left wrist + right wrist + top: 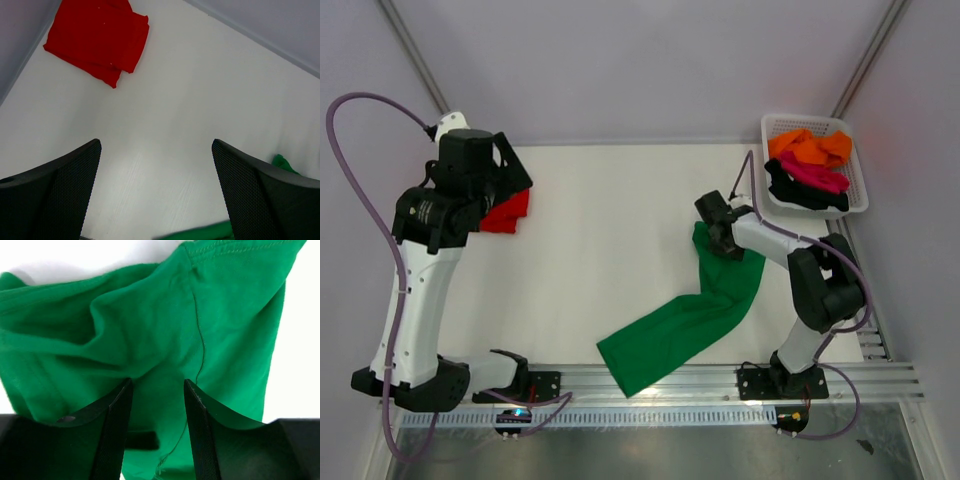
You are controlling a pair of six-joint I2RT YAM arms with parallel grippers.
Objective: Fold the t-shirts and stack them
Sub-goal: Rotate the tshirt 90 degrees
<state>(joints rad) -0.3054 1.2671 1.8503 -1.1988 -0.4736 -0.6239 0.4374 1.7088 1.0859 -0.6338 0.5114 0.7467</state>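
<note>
The white counter (620, 220) fills the top view. The left arm (420, 290) rises from its base at 7 o'clock and reaches up toward 10 o'clock. The right arm (820, 290) stands at 4 o'clock and bends in toward the counter's middle.

The green t-shirt (680, 325) lies as a long, crumpled band. Its lower end is spread flat at 6 o'clock, right at the near edge, and the band runs up toward 3 o'clock, where its upper end lies rumpled on the counter. The white mesh basket (861, 185) sits in the far corner at 2 o'clock, well apart from the green cloth.

The red t-shirt (508, 212) lies folded at 9 o'clock near the left wall, partly hidden under the left wrist in the top view. In the basket, the orange t-shirt (810, 148) lies at the far side, the magenta t-shirt (812, 176) just below it, and the black t-shirt (790, 190) under both.

The right fingers (117, 425) are part open over the green t-shirt, with nothing gripped between them. The left fingers (65, 185) are released, spread wide over bare counter, with the red t-shirt at their 11 o'clock.
</note>
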